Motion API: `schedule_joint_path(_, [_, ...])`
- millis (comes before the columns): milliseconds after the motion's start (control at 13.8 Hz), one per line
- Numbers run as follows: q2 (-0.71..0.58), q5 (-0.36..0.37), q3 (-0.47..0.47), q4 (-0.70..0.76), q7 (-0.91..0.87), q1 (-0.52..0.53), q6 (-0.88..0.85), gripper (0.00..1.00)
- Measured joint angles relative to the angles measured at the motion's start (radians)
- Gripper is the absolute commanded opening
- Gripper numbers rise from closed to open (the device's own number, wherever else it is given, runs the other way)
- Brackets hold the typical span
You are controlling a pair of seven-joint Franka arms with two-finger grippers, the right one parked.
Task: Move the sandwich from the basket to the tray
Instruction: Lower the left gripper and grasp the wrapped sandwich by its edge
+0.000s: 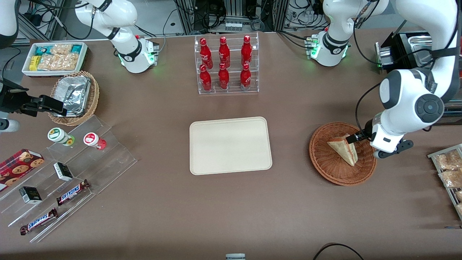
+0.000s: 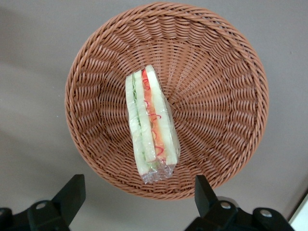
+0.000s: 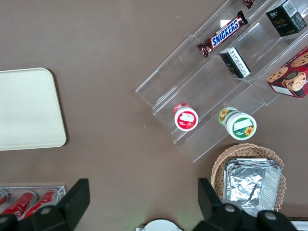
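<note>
The sandwich [image 1: 343,148] [image 2: 150,127], a plastic-wrapped wedge with red and green filling along its cut edge, lies in the reddish-brown wicker basket [image 1: 325,169] [image 2: 216,86] toward the working arm's end of the table. My gripper [image 1: 355,139] [image 2: 138,192] hovers above the basket, over its inside by the sandwich. It is open, with both black fingers [image 2: 72,192] apart and nothing between them. The cream tray [image 1: 230,145] [image 3: 26,108] lies flat at the table's middle with nothing on it.
A clear rack of red bottles [image 1: 225,65] stands farther from the front camera than the tray. A wire tray of snack packets [image 1: 449,169] sits beside the basket at the table's edge. A stepped acrylic shelf [image 1: 72,169], a foil-lined tan basket [image 1: 74,97] and a white snack box [image 1: 54,57] lie toward the parked arm's end.
</note>
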Motion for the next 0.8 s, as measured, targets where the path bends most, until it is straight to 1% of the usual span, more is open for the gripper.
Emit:
schedule_joint_path(217, [-0.006,0.000,-0.001,-0.059,-0.143,-0.003,0.099,1.00])
schedule_joint_path(435, [-0.006,-0.001,-0.001,-0.100,-0.235,-0.021,0.182,1.00])
schedule_joint_path(797, [0.040,-0.001,-0.002,-0.116,-0.258,-0.033,0.218,1.00])
